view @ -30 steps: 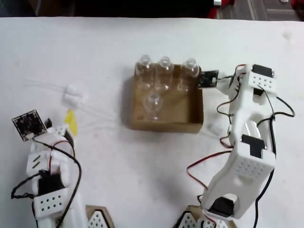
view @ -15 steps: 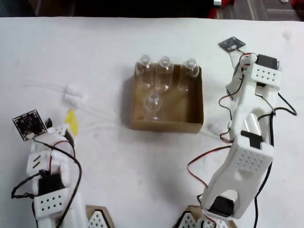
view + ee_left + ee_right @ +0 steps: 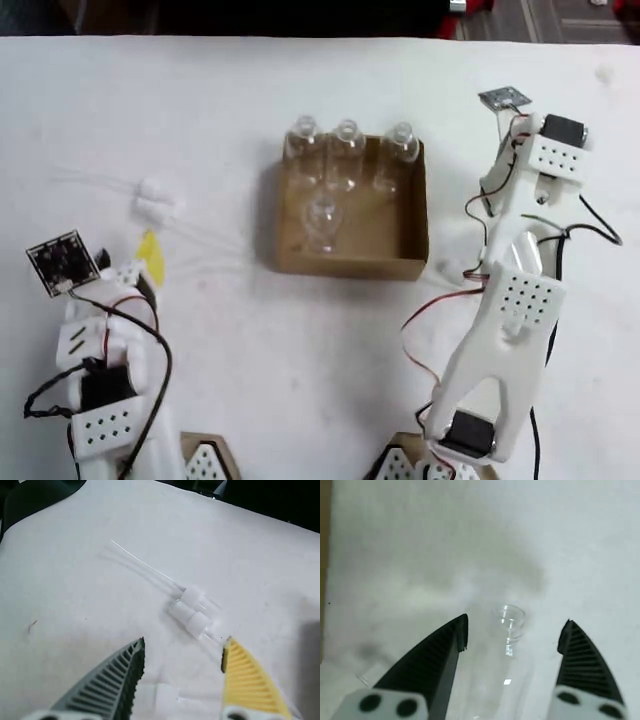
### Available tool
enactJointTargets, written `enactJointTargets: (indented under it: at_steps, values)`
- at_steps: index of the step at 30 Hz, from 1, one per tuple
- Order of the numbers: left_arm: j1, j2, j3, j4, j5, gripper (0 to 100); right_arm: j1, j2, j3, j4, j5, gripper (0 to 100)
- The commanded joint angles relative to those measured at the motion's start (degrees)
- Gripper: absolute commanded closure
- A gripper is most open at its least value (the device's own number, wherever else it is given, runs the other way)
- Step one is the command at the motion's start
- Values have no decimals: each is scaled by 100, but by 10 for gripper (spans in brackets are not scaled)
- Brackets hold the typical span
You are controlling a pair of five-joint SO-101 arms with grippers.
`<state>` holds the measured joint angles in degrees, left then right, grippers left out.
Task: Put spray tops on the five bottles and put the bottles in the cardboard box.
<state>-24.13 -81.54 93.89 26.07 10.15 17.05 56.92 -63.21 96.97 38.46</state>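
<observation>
The table (image 3: 300, 340) is plain white all over, and past its far edge the room goes dark. Mid-table sits the cardboard box (image 3: 412, 240) with four clear bottles (image 3: 346, 150) inside. Off to its left lie spray tops (image 3: 192, 615), just ahead of the left claw (image 3: 183, 647), which is spread wide. The right claw (image 3: 516, 622), also spread, hovers over a fifth bottle (image 3: 512, 632) on the table beside the box.

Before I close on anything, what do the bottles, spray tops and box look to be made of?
Box: brown, matte, looks like plain cardboard. Bottles: clear and glossy, the box floor shows through them; glass or hard plastic, I cannot tell which. Spray tops: whitish, slightly translucent, likely moulded plastic, with thin clear tubes.
</observation>
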Motion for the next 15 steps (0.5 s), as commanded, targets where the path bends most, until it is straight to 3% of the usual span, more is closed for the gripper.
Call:
enactJointTargets:
  at_steps: [1,15]
  values:
    - [40,-110,-70,-149,-62,763,92,110,-519,136,-35,784]
    - [40,-110,-70,-149,-62,763,84,171,-484,110,264,807]
